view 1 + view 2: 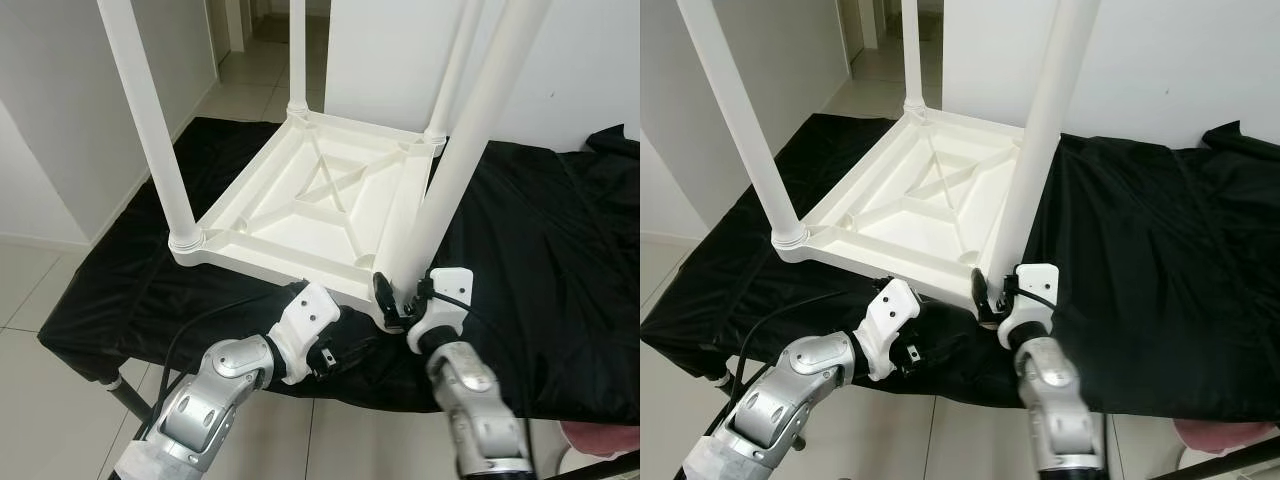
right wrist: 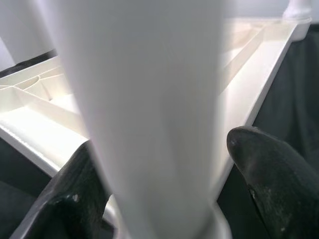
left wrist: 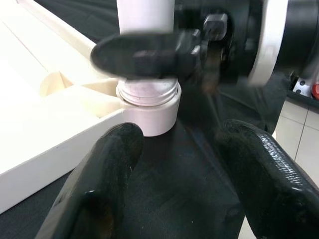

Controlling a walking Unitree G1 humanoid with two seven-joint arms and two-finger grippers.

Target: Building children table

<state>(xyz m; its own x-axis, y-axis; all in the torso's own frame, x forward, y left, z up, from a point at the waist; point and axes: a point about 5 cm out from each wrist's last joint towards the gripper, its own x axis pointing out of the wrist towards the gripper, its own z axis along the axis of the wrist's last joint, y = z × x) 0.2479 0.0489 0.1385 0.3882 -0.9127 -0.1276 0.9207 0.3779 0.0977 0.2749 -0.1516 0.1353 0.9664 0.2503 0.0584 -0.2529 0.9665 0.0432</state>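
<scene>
A white children's table top [image 1: 300,200] lies upside down on a black cloth [image 1: 540,260]. Three white legs stand in its corners: near left [image 1: 150,130], far left [image 1: 297,50], far right [image 1: 455,70]. The fourth leg [image 1: 470,130] leans a little over the near right corner. My right gripper [image 1: 392,300] is open around its base, one finger [image 2: 269,164] on each side. In the left wrist view the leg's threaded end sits in the corner socket [image 3: 149,107]. My left gripper [image 3: 182,134] is open just in front of that corner, low over the cloth.
The cloth-covered bench ends right in front of me, with tiled floor [image 1: 40,400] below and to the left. White walls stand on both sides, and a hallway [image 1: 250,60] opens behind. A pink object [image 1: 600,435] lies at the bottom right.
</scene>
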